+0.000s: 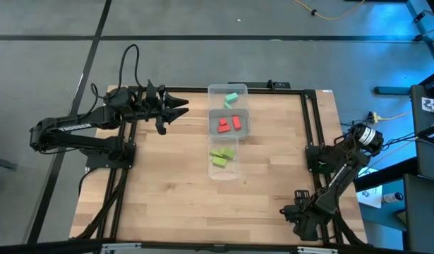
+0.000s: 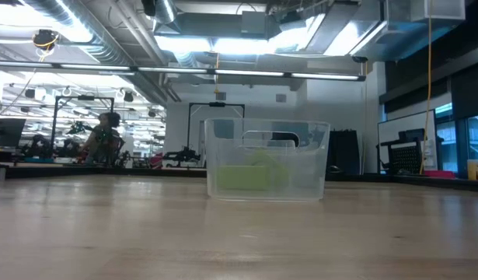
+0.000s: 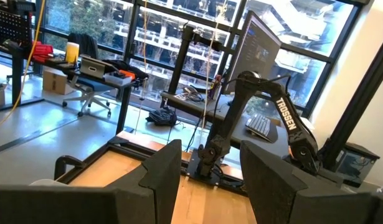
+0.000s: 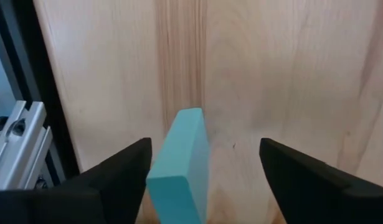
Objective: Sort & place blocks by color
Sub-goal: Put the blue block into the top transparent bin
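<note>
A mint teal-green block [image 4: 179,168] lies on the bare wood near the table's near right corner. My right gripper [image 4: 205,144] points down over it, open, with one finger on each side of the block; in the high view the right gripper [image 1: 299,214] hides it. Three clear trays stand in a row at mid-table: the far one holds two mint blocks [image 1: 231,99], the middle one red blocks [image 1: 229,124], the near one lime blocks [image 1: 222,156]. My left gripper [image 1: 178,109] hangs open and empty left of the trays. My right gripper has one finger [image 4: 119,171] right beside the block's long side [image 4: 155,180]; whether it touches, I cannot tell. The other finger [image 4: 303,177] stands well clear of the block. The fingers come from above, and the block rests on the table.
A black frame rail [image 1: 308,127] runs along the table's right edge, close to the right gripper. The near clear tray [image 2: 316,167] shows in the low view with lime blocks inside. Bare wood lies between the trays and the right gripper.
</note>
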